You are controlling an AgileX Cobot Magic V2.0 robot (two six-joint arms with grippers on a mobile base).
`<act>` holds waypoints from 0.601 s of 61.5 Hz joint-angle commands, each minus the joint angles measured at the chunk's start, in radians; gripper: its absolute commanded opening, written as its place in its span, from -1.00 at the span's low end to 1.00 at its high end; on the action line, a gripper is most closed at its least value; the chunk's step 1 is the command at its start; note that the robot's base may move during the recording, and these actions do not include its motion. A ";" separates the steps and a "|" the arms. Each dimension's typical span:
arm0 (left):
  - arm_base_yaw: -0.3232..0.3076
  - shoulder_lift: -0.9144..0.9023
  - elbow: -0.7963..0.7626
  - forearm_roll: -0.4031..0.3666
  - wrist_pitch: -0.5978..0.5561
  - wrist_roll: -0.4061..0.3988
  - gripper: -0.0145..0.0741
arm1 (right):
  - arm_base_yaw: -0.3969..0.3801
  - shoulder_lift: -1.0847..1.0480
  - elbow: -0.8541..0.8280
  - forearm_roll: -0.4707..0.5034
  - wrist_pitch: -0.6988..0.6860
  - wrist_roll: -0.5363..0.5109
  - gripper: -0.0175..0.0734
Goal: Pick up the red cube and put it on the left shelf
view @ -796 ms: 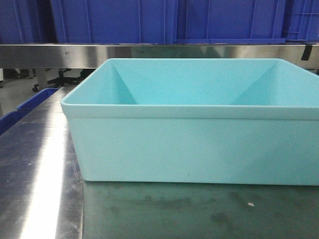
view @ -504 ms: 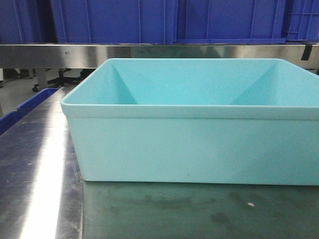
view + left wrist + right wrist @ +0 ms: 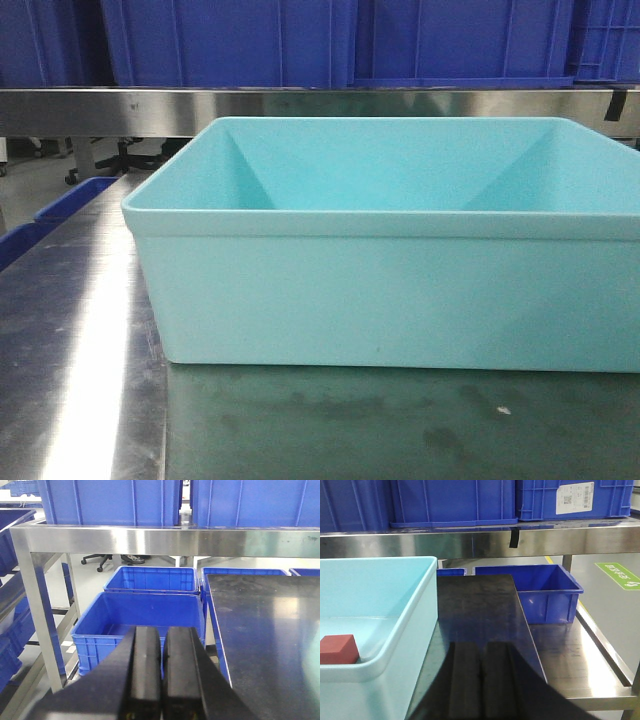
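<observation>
**Left tool** (image 3: 161, 640): closed, with both fingers pressed together and nothing between them. It hangs off the left edge of the worktop (image 3: 265, 630), which lies ahead and to its right. Open blue crates (image 3: 145, 615) sit below and ahead of it. The steel shelf (image 3: 150, 541) crosses above and ahead. This is judged the likely placement target, but the exact spot on it cannot be told.

**Right tool** (image 3: 480, 652): also closed and empty. The red cube (image 3: 338, 649) lies ahead and well to its left, on the floor of the teal bin (image 3: 422, 625). The cube sits close to the bin's near wall and apart from the side wall nearest the tool. In the front view the bin's front wall hides the cube.

**Step in hand (judgement):** approach. The pick has not begun.

1. Open the fingers fully before crossing the bin rim.
2. Keep the tool above the rim while moving left, then descend straight down over the cube.
3. Align the fingers with two opposite flat faces. Choose the pair that keeps both fingers away from the near wall, so neither jams against it.
4. Close squarely and lift clear of the rim before swinging toward the shelf.

A further blue crate (image 3: 545, 587) sits ahead and to the right, below worktop level. It plays no part in this step.
</observation>
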 commanded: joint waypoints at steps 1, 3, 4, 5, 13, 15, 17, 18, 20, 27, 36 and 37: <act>0.002 -0.017 0.023 -0.007 -0.086 -0.001 -0.44 | 0.002 -0.022 -0.015 -0.001 -0.093 -0.005 -0.51; 0.002 -0.017 0.023 -0.007 -0.086 -0.001 -0.44 | 0.002 -0.022 -0.015 -0.001 -0.093 -0.005 -0.51; 0.002 -0.017 0.023 -0.007 -0.086 -0.001 -0.44 | 0.002 -0.022 -0.015 -0.001 -0.093 -0.005 -0.51; 0.002 -0.017 0.023 -0.007 -0.086 -0.001 -0.44 | 0.002 -0.022 -0.015 -0.001 -0.093 -0.005 -0.51; 0.002 -0.017 0.023 -0.007 -0.086 -0.001 -0.44 | 0.002 -0.022 -0.015 -0.001 -0.114 -0.005 -0.51; 0.002 -0.017 0.023 -0.007 -0.086 -0.001 -0.44 | 0.002 -0.022 -0.015 -0.001 -0.128 -0.005 -0.51; 0.002 -0.017 0.023 -0.007 -0.086 -0.001 -0.44 | 0.001 -0.022 -0.016 -0.001 -0.147 -0.005 -0.51; 0.002 -0.017 0.023 -0.007 -0.086 -0.001 -0.44 | 0.001 -0.022 -0.016 -0.001 -0.158 -0.005 -0.51; 0.002 -0.017 0.023 -0.007 -0.086 -0.001 -0.44 | 0.000 -0.022 -0.017 -0.001 -0.191 -0.005 -0.51; 0.002 -0.017 0.023 -0.007 -0.086 -0.001 -0.44 | 0.000 -0.022 -0.060 -0.001 -0.259 -0.005 -0.51; 0.002 -0.017 0.023 -0.007 -0.086 -0.001 -0.44 | 0.001 -0.005 -0.195 -0.001 -0.171 -0.005 -0.51; 0.002 -0.017 0.023 -0.007 -0.086 -0.001 -0.44 | 0.001 0.000 -0.222 -0.001 -0.146 -0.005 -0.51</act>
